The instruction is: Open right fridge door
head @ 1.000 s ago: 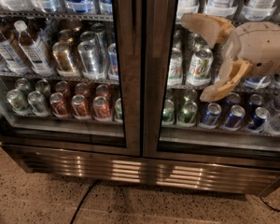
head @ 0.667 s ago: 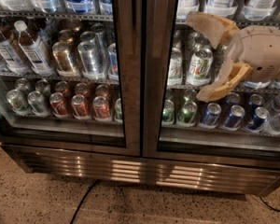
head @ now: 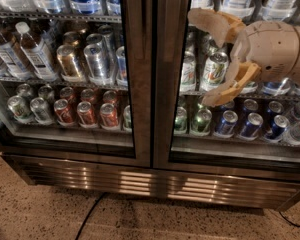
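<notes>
Dark brushed metal frames the right fridge door (head: 230, 151), which fills the right half of the fridge front. It is shut, its inner stile butted against the twin left door (head: 136, 84) at the centre seam. Long axis vertical; its top and right edges run out of view. Through the glass: green-and-white cans on the middle shelf, green cans and blue cans along the lower shelf, pale bottles up top. No handle I can make out; I judge the grip point to be the inner stile or a lip at the seam.

The claw (head: 201, 58) hangs in front of that door's glass, toward its upper left, with the arm coming in from the right. Its fingers (head: 210, 23) are spread wide, one high, one low, with nothing held between them. Whether the tips touch the glass I cannot tell.

Key relation: the stile lies just left of the fingertips. My read: a short shift left to catch that vertical edge, then a pull outward, hinge presumably far right. Risk: tips sliding off smooth metal.
</notes>
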Available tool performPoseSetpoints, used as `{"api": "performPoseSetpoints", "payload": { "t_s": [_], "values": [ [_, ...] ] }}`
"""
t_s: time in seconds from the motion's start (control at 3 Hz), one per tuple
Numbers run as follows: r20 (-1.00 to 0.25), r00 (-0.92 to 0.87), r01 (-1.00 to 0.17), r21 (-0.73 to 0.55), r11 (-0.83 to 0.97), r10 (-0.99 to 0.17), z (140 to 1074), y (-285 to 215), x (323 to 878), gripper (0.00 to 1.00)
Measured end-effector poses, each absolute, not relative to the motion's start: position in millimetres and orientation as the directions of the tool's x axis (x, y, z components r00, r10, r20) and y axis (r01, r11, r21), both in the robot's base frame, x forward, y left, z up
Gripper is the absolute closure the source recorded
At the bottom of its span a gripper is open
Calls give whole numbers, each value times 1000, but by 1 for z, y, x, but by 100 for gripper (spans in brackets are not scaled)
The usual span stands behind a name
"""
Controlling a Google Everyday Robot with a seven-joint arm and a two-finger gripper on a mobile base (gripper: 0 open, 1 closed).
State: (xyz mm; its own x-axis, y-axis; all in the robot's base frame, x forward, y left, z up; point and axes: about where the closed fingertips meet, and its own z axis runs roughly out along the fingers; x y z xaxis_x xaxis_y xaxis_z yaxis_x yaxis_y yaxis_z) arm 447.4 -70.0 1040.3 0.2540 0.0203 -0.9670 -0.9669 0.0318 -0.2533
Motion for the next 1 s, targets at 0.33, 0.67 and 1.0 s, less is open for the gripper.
{"api": "performPoseSetpoints", "payload": {
  "t_s": [0.33, 0.67, 1.0],
  "values": [
    [-962, 272, -960, -272, -67, 0, 1047, -30, 441, 0],
    [-962, 272, -960, -271, -67, 0, 1047, -30, 441, 0],
    [-964, 267, -963, -267, -35, 2, 1045, -35, 442, 0]
  ]
}}
